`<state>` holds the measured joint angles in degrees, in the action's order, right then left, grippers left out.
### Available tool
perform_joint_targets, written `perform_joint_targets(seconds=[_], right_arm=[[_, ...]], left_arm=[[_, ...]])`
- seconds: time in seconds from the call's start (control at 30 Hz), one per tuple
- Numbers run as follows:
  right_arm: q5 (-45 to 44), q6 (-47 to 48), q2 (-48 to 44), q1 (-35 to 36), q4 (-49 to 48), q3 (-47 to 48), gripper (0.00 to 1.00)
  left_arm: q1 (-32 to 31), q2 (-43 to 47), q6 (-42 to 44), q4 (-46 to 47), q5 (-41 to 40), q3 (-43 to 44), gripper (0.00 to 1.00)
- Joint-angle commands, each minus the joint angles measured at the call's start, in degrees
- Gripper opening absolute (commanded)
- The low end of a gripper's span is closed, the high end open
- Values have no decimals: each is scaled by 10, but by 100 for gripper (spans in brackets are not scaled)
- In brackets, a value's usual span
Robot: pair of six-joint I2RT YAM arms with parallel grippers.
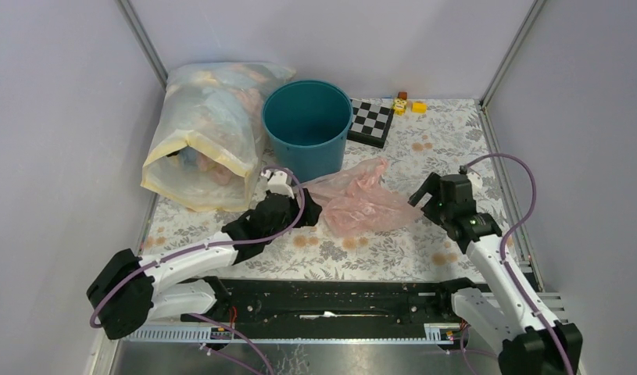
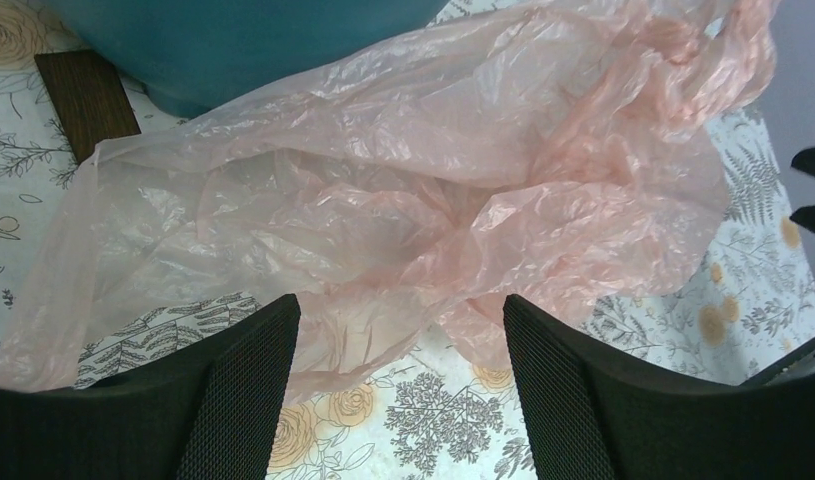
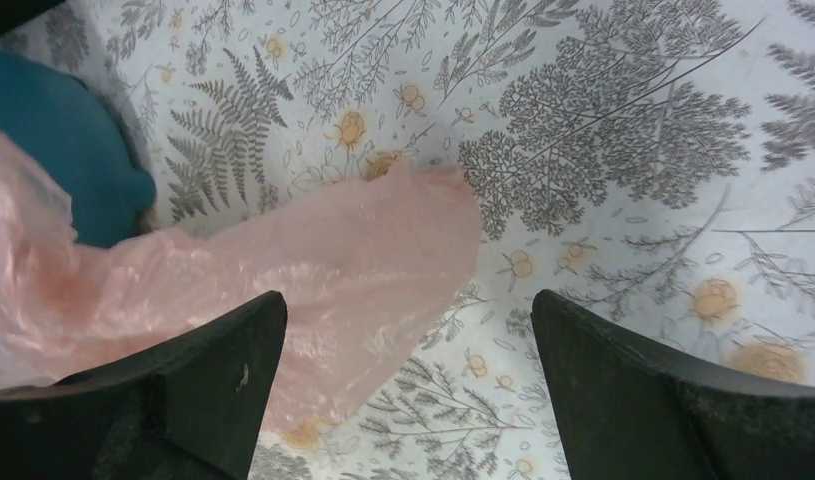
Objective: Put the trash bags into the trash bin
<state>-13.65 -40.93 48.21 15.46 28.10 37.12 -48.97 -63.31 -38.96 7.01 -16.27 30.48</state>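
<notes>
A crumpled pale pink trash bag (image 1: 362, 201) lies flat on the floral table in front of the teal-blue trash bin (image 1: 308, 125). My left gripper (image 1: 313, 209) stands open at the bag's left edge; in the left wrist view the film (image 2: 413, 190) fills the scene and its near edge reaches between my fingers (image 2: 248, 390). My right gripper (image 1: 418, 201) stands open at the bag's right corner; in the right wrist view the pink corner (image 3: 313, 270) lies by the left finger (image 3: 223, 380), and reaches into the gap between the tips. The bin wall (image 2: 233, 45) shows behind the bag.
A large clear sack (image 1: 209, 133) stuffed with bags leans at the back left, touching the bin. A small checkerboard (image 1: 372, 121) and little yellow and red blocks (image 1: 406, 104) sit at the back right. Metal frame posts and grey walls bound the table.
</notes>
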Motion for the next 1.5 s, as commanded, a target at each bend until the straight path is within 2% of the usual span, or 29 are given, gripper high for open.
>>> perform_joint_targets(seconds=[0.0, 0.07, 0.17, 0.23, 0.3, 0.33, 0.37, 0.4, 0.47, 0.57, 0.7, 0.8, 0.9, 1.23, 1.3, 1.37, 1.4, 1.47], right_arm=[[216, 3, 29, -111, -107, -45, 100], [282, -27, 40, -146, -163, -78, 100], [329, -65, 75, -151, -224, -100, 98], [362, -85, 102, -151, -268, -112, 90], [391, -90, 120, -152, -293, -113, 71], [400, -90, 123, -151, -303, -114, 57], [400, -86, 118, -151, -303, -113, 38], [395, -78, 108, -151, -297, -109, 28], [384, -50, 83, -151, -261, -90, 15], [402, 8, 49, -151, -204, -42, 3], [407, 66, 27, -116, -117, 36, 0], [367, 88, 24, -49, -73, 79, 0], [355, 87, 23, -1, -70, 92, 0], [354, 95, 6, 34, -70, 89, 0], [356, 98, 4, 36, -68, 87, 0], [354, 102, 1, 36, -63, 87, 0], [352, 104, -1, 36, -60, 87, 0], [340, 109, -6, 36, -49, 90, 0]], left_arm=[[5, -19, 16, 20, 13, 10, 77], [7, -32, 19, 21, 14, 9, 77], [13, -54, 21, 23, 20, 9, 76], [15, -64, 22, 25, 27, 9, 75], [15, -66, 22, 24, 32, 9, 75], [16, -63, 24, 22, 34, 11, 75], [15, -58, 26, 17, 35, 13, 74], [16, -49, 28, 9, 35, 16, 74], [15, -22, 35, -10, 36, 25, 74], [15, 38, 49, -29, 59, 39, 73], [14, 105, 57, -30, 119, 66, 78], [7, 114, 54, -33, 136, 99, 90], [-12, 90, 37, -46, 106, 127, 98], [-40, -18, 32, -102, -19, 220, 98], [-39, -44, 39, -111, -38, 237, 94], [-40, -70, 45, -108, -43, 248, 81], [-40, -78, 48, -104, -45, 250, 73], [-38, -88, 53, -102, -64, 254, 47]])
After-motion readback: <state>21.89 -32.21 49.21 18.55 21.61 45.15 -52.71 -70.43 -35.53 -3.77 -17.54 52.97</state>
